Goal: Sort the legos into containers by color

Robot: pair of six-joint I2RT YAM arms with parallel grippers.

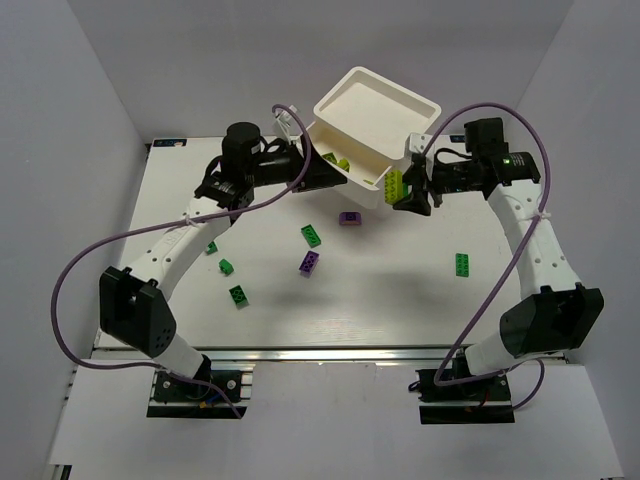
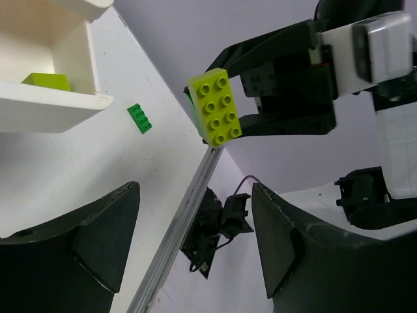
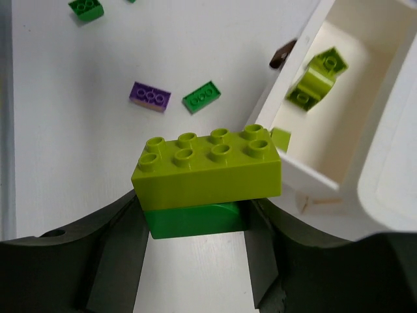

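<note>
My right gripper (image 1: 408, 192) (image 3: 195, 225) is shut on a dark green brick (image 3: 192, 218) with a yellow-green 2x4 brick (image 3: 207, 173) stuck on top. It holds them just beside the near wall of a white bin (image 1: 352, 172) (image 3: 326, 140) that contains yellow-green bricks (image 3: 316, 81). A second white bin (image 1: 378, 105) sits askew on top of it. My left gripper (image 1: 318, 172) (image 2: 195, 195) is open and empty at the bin's left side. The held brick (image 2: 215, 106) also shows in the left wrist view.
Loose on the table are purple bricks (image 1: 349, 218) (image 1: 310, 262) and dark green bricks (image 1: 311, 235) (image 1: 464, 264) (image 1: 239, 294) (image 1: 227, 266). A brown mark (image 3: 282, 54) is on the bin's side. A green brick (image 2: 140, 118) lies near the table edge.
</note>
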